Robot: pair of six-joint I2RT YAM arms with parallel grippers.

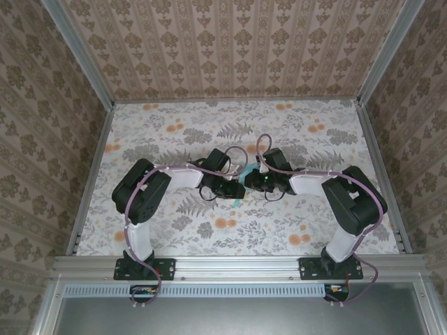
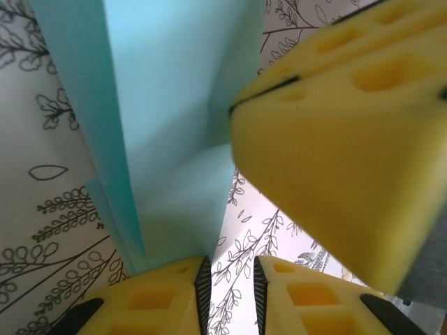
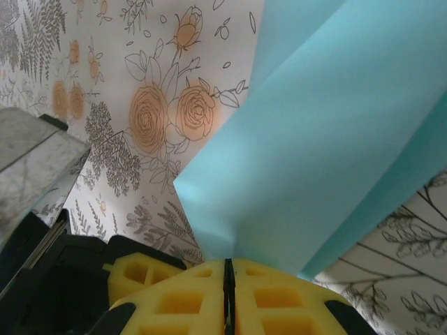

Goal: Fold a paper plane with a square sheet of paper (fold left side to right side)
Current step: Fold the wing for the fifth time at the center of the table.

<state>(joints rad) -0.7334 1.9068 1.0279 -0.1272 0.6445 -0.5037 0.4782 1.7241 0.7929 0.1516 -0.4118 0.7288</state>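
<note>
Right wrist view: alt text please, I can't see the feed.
The yellow right gripper, shut, pinches the folded cyan paper, which fans up and right over the floral tablecloth. A grey and black arm part sits lower left.

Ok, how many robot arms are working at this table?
2: the left arm bolted at the near left, the right arm at the near right, both reaching inward to the blue paper mid-table.
</note>
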